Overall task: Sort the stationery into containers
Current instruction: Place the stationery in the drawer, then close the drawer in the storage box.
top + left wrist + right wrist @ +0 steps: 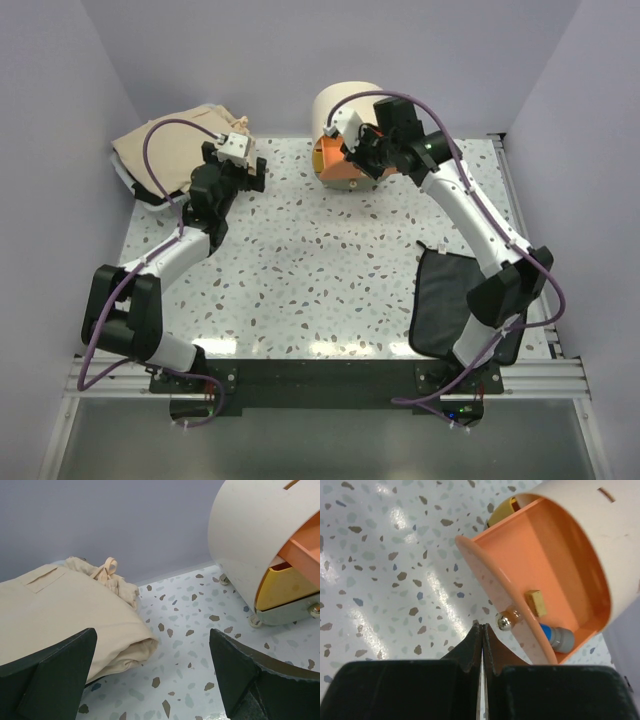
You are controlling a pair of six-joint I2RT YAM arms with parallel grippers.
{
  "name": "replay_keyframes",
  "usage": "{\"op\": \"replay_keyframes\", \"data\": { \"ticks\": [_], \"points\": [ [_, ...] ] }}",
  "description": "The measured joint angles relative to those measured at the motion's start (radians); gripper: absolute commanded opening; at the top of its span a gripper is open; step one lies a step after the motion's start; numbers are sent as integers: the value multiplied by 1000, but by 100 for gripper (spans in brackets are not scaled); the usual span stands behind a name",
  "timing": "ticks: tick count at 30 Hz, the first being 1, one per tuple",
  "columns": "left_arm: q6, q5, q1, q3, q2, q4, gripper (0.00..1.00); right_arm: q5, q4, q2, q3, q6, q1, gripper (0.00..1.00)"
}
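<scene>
The cream cylindrical box (345,103) stands at the back of the table with its orange drawer (540,575) pulled out. A small yellow piece (537,602) and a blue-and-grey item (558,637) lie in that drawer. My right gripper (482,628) is shut with nothing between its fingers, its tips just left of the drawer's gold knob (505,622). In the top view the right gripper (358,158) sits at the drawer front. The flat black pouch (447,300) lies at the near right. My left gripper (155,680) hovers open and empty over bare table left of the box (250,535).
A beige cloth bag (60,610) with a tied drawstring lies at the back left, close to the left finger. A yellow drawer (287,585) shows below the orange one. Grey walls close in the table at the back and sides.
</scene>
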Motion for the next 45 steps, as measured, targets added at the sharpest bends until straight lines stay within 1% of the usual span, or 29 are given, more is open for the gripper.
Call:
{"op": "replay_keyframes", "data": {
  "ticks": [6,10,21,28,35,45],
  "points": [
    [0,0,0,0,0,-1,100,11,-13,116,0,-3,0,0],
    [0,0,0,0,0,-1,100,62,7,159,6,-2,0,0],
    [-12,0,0,0,7,-2,100,142,143,173,27,-9,0,0],
    [-15,0,0,2,22,-7,100,200,226,261,76,-19,0,0],
    [-15,0,0,16,22,-14,100,251,272,340,106,-29,-9,0],
    [-15,0,0,16,23,-23,100,288,351,344,101,-5,-11,0]
  ]
}}
